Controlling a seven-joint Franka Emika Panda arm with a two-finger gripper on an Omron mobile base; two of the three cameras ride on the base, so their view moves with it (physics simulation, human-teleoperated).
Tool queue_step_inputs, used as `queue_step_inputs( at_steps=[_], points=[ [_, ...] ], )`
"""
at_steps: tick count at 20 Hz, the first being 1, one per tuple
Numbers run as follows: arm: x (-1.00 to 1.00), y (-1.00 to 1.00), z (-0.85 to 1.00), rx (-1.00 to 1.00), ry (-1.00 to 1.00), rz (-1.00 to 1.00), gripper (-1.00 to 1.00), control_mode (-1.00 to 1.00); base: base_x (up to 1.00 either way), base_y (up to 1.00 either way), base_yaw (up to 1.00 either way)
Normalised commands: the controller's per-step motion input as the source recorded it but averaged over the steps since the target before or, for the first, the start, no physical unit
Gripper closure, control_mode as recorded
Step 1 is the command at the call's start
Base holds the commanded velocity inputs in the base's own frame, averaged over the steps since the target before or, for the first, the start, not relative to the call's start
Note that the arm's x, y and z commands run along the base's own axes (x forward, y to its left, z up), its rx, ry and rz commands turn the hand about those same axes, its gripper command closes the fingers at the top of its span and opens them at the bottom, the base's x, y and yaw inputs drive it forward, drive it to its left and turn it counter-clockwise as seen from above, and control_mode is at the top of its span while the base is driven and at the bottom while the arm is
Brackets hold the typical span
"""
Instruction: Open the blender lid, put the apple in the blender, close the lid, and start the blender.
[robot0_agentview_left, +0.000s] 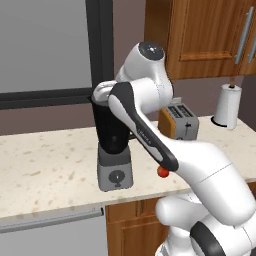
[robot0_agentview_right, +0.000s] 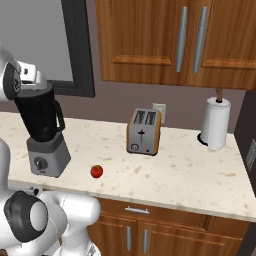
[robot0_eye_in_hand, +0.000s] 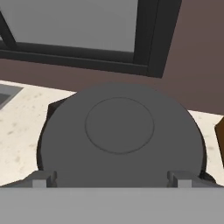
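**Claw wide open over lidded blender**

The blender stands near the worktop's front edge, towards its left end. The blender lid sits on the jar rim. The claw hovers directly above the lid, fingers spread fully, holding nothing. The apple lies at the front edge, just right of the blender base. A toaster stands towards the back edge.

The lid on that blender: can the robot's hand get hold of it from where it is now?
Probably yes. The gripper hangs just above the lid, jaws wide open on either side of it, and nothing lies between them. The lid still sits on the blender.
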Motion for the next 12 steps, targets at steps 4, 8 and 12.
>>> queue_step_inputs(
  at_steps=[4,8,12],
  points=[
    [0.18,0.00,-0.07,0.00,0.00,0.00,-1.00,-1.00,0.00,0.00,0.00],
    [0.21,0.00,-0.02,0.00,0.00,0.00,-1.00,-1.00,0.00,0.00,0.00],
    [0.19,0.00,-0.01,0.00,0.00,0.00,-1.00,-1.00,0.00,0.00,0.00]
  ],
)
